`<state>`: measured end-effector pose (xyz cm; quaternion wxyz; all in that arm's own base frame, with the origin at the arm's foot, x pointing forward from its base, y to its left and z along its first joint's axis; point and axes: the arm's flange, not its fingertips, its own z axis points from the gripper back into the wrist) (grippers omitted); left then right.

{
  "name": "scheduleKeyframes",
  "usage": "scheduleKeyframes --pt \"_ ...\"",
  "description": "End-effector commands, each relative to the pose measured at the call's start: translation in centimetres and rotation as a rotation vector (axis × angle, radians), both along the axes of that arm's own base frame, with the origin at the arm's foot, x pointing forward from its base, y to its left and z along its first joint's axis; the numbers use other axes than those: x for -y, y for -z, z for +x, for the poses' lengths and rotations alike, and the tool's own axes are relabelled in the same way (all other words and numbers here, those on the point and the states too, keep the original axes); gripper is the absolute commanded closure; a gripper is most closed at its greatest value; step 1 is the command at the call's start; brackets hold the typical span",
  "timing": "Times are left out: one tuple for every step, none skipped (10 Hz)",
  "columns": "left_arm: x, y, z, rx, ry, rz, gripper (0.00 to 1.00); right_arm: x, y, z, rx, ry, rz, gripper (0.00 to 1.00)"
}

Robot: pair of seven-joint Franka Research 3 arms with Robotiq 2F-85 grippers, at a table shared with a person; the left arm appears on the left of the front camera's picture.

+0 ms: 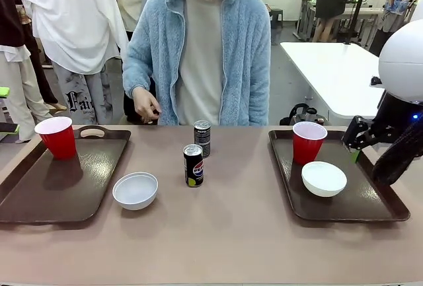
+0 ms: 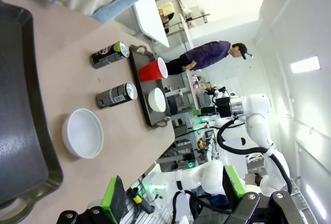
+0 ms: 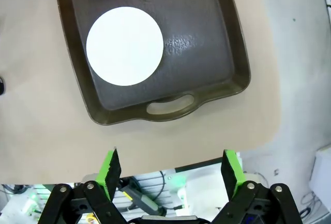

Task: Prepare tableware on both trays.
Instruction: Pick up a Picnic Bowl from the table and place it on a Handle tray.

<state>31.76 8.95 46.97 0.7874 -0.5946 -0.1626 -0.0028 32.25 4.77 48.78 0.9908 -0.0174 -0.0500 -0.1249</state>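
Wide apart, nothing held: left gripper (image 2: 173,189), right gripper (image 3: 170,168). Risk of toppling far can (image 1: 202,138) while grabbing near can (image 1: 193,165): real, close together.

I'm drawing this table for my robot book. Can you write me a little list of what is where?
Left tray: holds the left cup, red and upright; no bowl on it
Right tray: holds the right cup, red, and the right bowl, white
Loose bowl: white, on the table beside the left tray
Near can and far can: upright, mid-table between the trays
Person: at the far side
Robot's jaws: both pairs open, holding nothing
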Motion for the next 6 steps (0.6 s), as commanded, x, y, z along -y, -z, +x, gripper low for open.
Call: scheduleKeyframes --pt "0.0 0.0 0.0 0.027 -0.004 -0.019 0.00 -0.1 0.0 0.2 0.016 0.016 -0.003 0.00" --pt "0.0 0.0 0.0 0.000 0.000 0.000 0.00 0.0 0.0 0.0 0.000 0.000 0.000 0.00" --pt "1.0 -2.0 0.9 -0.053 0.000 0.219 0.00 3.3 -1.4 -1.7 0.010 -0.056 0.252 0.00" --pt "2.0 -4.9 2.3 -0.080 0.008 0.372 0.00 6.5 -2.1 -2.1 0.027 -0.071 0.452 0.00" --pt "3.0 -7.3 3.1 -0.118 0.034 0.500 0.00 9.0 -1.7 -2.4 0.031 -0.091 0.600 0.00" --pt "4.0 -9.6 3.8 -0.146 0.059 0.614 0.00 11.1 -1.2 -2.6 0.045 -0.121 0.734 0.00"
